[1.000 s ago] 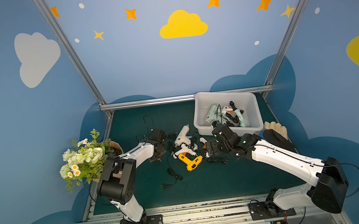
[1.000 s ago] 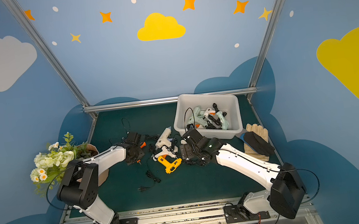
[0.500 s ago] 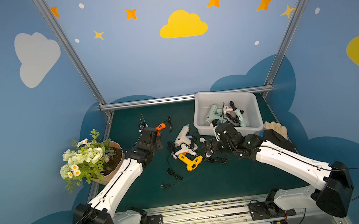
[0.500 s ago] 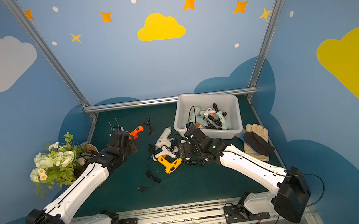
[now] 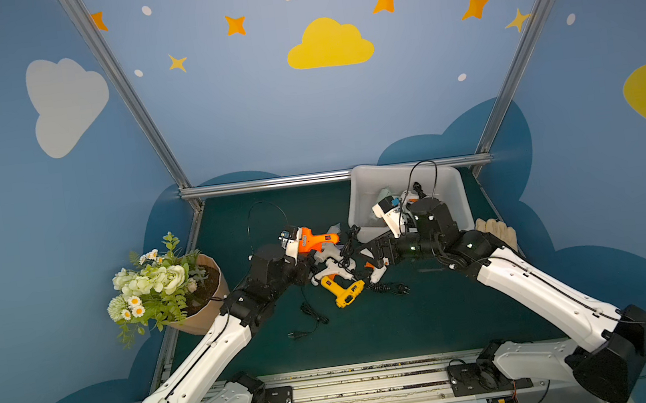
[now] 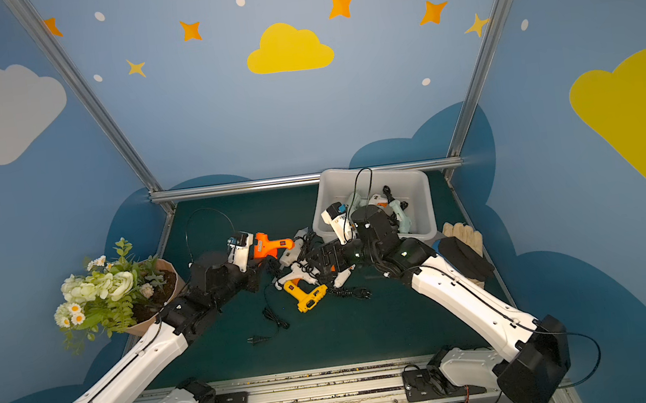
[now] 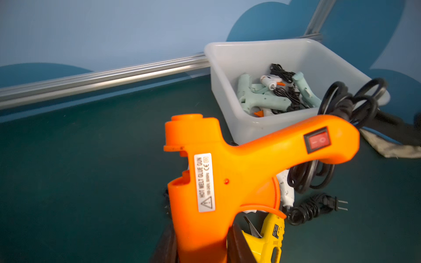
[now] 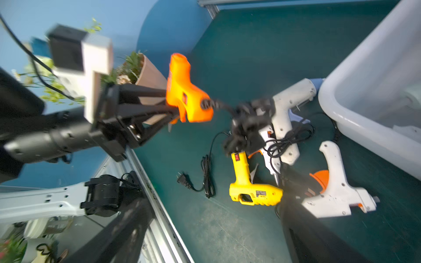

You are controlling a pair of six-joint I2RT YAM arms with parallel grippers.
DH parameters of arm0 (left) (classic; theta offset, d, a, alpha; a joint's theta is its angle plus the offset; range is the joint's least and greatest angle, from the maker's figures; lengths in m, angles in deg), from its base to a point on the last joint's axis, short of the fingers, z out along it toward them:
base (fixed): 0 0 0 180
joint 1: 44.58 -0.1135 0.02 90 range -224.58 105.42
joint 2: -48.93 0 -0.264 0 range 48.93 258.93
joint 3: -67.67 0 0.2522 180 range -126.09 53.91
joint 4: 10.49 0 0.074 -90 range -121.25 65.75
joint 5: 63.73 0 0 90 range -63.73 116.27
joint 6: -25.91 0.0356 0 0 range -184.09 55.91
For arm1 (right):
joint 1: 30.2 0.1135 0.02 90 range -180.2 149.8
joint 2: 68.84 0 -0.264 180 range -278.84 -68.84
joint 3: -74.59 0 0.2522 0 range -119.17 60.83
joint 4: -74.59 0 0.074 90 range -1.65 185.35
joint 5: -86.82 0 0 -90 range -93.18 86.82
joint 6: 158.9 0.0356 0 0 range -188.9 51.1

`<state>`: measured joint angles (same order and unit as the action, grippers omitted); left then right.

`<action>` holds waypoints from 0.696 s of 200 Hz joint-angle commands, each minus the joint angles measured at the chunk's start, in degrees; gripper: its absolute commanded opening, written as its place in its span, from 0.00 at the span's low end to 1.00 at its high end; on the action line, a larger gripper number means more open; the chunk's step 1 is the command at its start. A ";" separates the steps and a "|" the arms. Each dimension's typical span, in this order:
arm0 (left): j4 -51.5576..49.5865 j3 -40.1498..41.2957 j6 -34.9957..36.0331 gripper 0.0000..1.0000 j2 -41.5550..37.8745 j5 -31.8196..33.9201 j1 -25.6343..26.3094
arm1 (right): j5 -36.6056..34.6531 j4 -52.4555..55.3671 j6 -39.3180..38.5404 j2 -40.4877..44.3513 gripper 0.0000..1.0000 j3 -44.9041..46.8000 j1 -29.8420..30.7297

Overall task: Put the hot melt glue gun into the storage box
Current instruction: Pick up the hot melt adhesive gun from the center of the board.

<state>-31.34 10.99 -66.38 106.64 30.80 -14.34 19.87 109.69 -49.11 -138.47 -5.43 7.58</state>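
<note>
Task thing: orange glue gun, centre of the frame in both top views, left of the storage box, outside it.
Left pincer: clamped on the orange glue gun's barrel end; the handle with the red switch points away from the pincer.
Gun height: the right wrist view shows it held in the air, clear of the worktop.
Gun cord: a black coiled bundle hangs off the handle end and runs into the tangle over the pile.
Right pincer: jaws spread wide with nothing between them, low over the pile; one of its fingers is just beside a white glue gun with an orange trigger.
Storage box: upper right of the worktop in both top views, against the back rail; several mint glue guns, a white one and black cords lie inside.
Pile on worktop: yellow glue gun lies flat at centre; a bigger white glue gun sits between it and the box, cords looped across.
Loose cord and plug: lower left of the yellow gun, flat on the worktop.
Flower pot: left edge of the worktop, tilted, with white flowers.
Gloves: right edge of the worktop, just right of the box, a dark one on a pale one.
</note>
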 commanded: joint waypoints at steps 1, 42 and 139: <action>7.07 0.54 9.20 0.03 -1.35 -5.43 1.12 | 8.72 1.46 -1.87 1.91 0.89 -3.58 -2.12; 10.25 0.57 16.93 0.03 -0.59 -11.88 3.13 | 13.12 8.14 -5.73 -2.09 0.87 -9.80 -4.42; 11.73 -2.35 20.20 0.03 4.03 -15.61 4.16 | 29.81 7.37 -5.08 -15.09 0.64 -13.52 -6.23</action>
<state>-22.22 11.08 -47.08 110.27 16.62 -10.43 43.02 117.27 -54.16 -151.76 -17.49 1.43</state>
